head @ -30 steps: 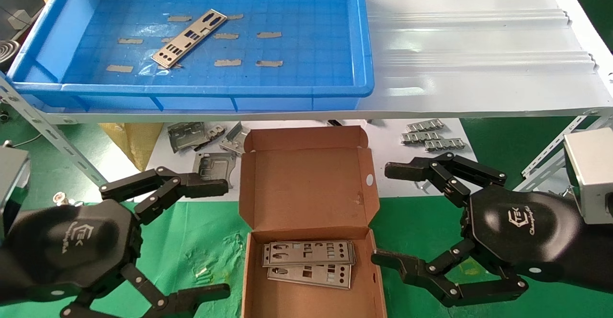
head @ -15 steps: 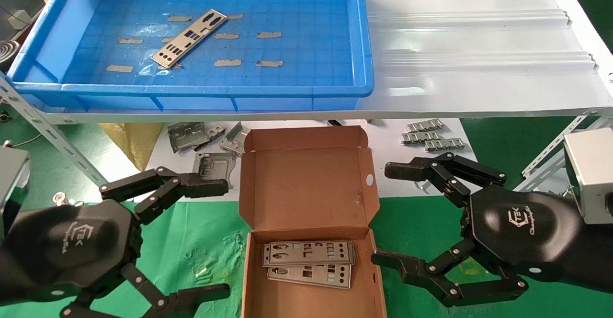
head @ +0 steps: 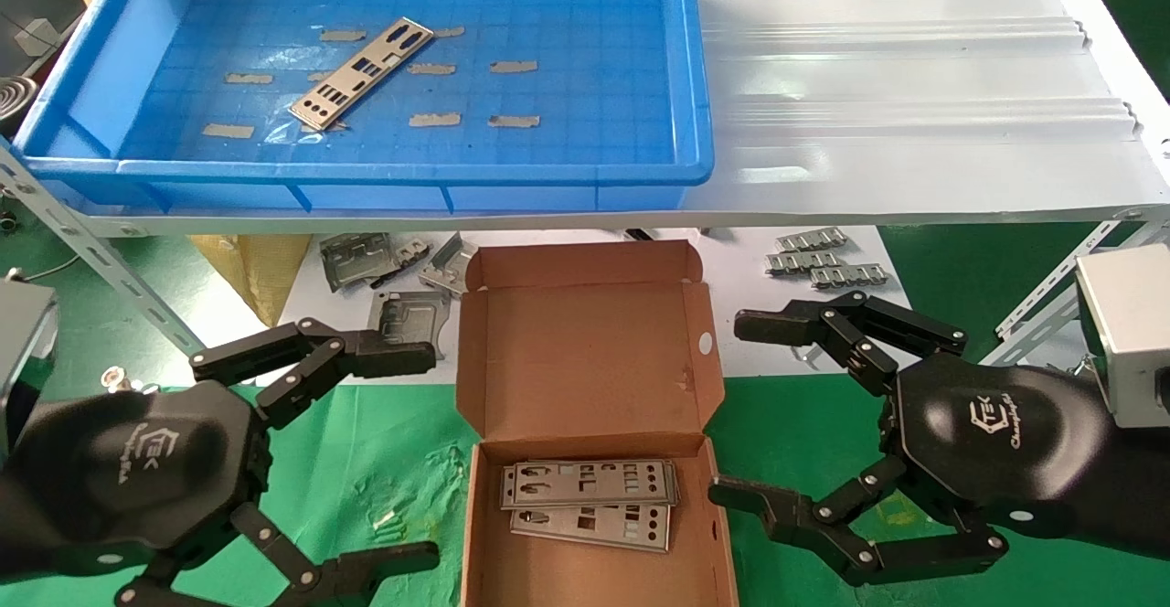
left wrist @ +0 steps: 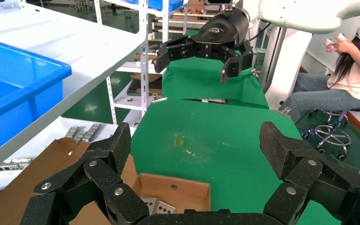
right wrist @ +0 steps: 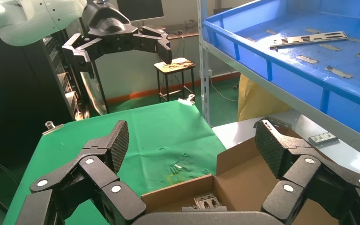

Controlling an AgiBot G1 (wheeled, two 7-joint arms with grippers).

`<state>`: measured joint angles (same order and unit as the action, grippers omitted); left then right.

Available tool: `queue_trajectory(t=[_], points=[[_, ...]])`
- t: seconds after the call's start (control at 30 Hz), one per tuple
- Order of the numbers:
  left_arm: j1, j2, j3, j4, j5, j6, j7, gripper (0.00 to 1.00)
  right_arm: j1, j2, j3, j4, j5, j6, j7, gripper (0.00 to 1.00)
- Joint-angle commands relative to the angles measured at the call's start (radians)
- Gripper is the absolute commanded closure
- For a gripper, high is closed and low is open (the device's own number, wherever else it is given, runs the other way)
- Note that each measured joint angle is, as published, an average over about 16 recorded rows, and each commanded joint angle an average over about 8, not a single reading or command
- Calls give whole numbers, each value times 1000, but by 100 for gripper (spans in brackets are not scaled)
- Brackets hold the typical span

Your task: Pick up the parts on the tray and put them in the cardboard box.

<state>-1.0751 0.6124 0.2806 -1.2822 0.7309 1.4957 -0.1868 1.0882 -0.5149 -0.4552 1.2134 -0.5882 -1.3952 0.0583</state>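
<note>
One silver punched part (head: 361,72) lies at an angle on the floor of the blue tray (head: 695,86), up on the shelf; the right wrist view shows it too (right wrist: 309,38). The cardboard box (head: 585,360) stands open on the green cloth below, lid back, and at least three parts (head: 590,484) lie stacked in it. My left gripper (head: 430,456) hangs open just left of the box, holding nothing. My right gripper (head: 729,409) hangs open just right of it, also holding nothing. Each wrist view looks across the box (left wrist: 178,192) (right wrist: 243,183) toward the other gripper.
Folded grey frame pieces (head: 393,269) and short ridged strips (head: 823,260) lie on white paper behind the box, under the shelf. A white corrugated sheet (head: 896,86) covers the shelf right of the tray. Slotted shelf struts (head: 82,241) slant down at both sides. A seated person (left wrist: 342,70) is behind the right arm.
</note>
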Motion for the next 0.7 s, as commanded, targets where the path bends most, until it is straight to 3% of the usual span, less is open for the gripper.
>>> queue_trajectory(t=[0.03,0.7], points=[[0,0,0,0,0,0,0,0,0,0,0,0,0,0,0,0],[0,0,0,0,0,0,0,0,0,0,0,0,0,0,0,0]])
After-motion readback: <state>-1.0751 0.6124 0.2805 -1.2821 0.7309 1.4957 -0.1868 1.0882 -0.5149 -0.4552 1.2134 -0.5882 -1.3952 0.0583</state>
